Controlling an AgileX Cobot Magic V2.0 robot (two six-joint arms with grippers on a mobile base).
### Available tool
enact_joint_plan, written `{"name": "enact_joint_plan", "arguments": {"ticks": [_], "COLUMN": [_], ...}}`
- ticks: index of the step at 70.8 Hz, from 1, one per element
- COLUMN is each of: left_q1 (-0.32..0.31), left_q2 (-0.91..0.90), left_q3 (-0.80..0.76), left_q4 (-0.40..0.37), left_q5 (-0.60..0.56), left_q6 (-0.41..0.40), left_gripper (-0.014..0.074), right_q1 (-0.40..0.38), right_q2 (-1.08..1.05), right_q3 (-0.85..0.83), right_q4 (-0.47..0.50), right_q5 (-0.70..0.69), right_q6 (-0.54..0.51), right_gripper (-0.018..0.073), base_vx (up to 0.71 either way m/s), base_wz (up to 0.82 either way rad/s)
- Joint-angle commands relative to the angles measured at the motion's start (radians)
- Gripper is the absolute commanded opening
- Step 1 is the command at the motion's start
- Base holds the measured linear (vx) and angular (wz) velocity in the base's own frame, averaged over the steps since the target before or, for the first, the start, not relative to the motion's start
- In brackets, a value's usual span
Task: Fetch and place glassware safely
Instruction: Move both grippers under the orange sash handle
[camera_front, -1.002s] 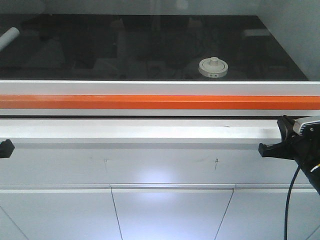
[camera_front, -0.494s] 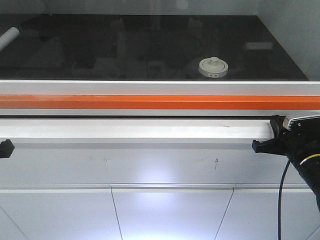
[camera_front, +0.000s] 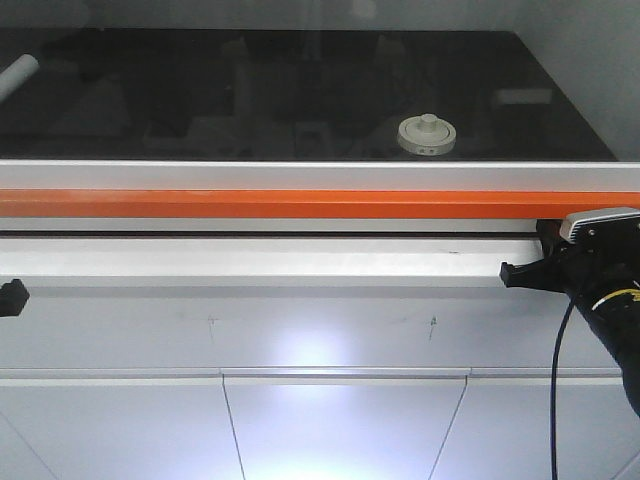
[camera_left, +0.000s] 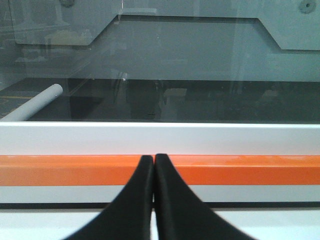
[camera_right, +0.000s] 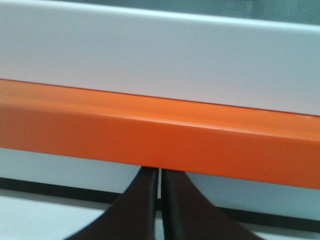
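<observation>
- Two black tools in view, both closed, fingers (camera_left: 135, 205) pressed together and gripping nothing.
- Left tool (camera_left: 153, 159) pointing at the long orange horizontal bar (camera_left: 250, 170) from just below it.
- Right tool (camera_right: 159, 175) likewise, tips tucked just under the bar's lower edge.
- Seen from the front: right tool (camera_front: 515, 272) just below the bar near its right end. Left tool (camera_front: 10, 297) barely showing below the bar's left end, well apart from the right one.
- Beyond the bar, behind a glass pane (camera_left: 200, 60) full of reflections: small squat clear glass jar with a round cream-white knobbed lid (camera_front: 427, 136). Upright on the black worktop (camera_front: 250, 130), right of the bar's middle, untouched.
- Also beyond the bar, toward its left end: white cylindrical tube (camera_front: 18, 75), lying well apart from the jar and not the target.
- Step in hand, as a judgement: approach only. Jar not yet reached, pane seemingly shut between tools and jar, so probably a matter of raising the pane by the bar first.
- Next move, as a judgement: calls for seating the right tool's tips firmly under the bar, or parting them to grip it, then lifting evenly. Worth guarding against jamming from a one-sided push. Only afterwards a reach over the bar to the jar, tool spread wide enough for the lid.
</observation>
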Motion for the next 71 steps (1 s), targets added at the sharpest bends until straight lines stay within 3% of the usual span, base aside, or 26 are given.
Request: {"name": "enact_joint_plan", "arguments": {"ticks": [1,17,37,71], "left_q1": [-0.007,-0.007,-0.007,-0.007], "left_q2": [-0.007,0.112,0.357,0.638], "left_q3": [-0.02,-0.02,-0.029,-0.157], "left_q4": [0.0,0.078,0.077,0.076], "left_q5": [-0.052,-0.103,-0.378,-0.452], "left_q6": [-0.003,0.067,0.072,0.072], "left_gripper": [-0.0007,-0.0007,-0.0007,-0.0007], "right_q1": [-0.005,-0.005,-0.005,-0.005], "right_q2": [-0.037,-0.037,-0.037,-0.037], "right_q3": [-0.024,-0.024,-0.024,-0.024], "right_q4": [0.003,0.003,0.003,0.003], "right_q5": [-0.129,-0.131,-0.132,-0.132], "right_q6": [-0.009,0.002,0.013,0.018], "right_gripper": [-0.0003,-0.0003,-0.0003,-0.0003], "base_vx": [0.0,0.0,0.0,0.0], "base_wz": [0.0,0.0,0.0,0.0]}}
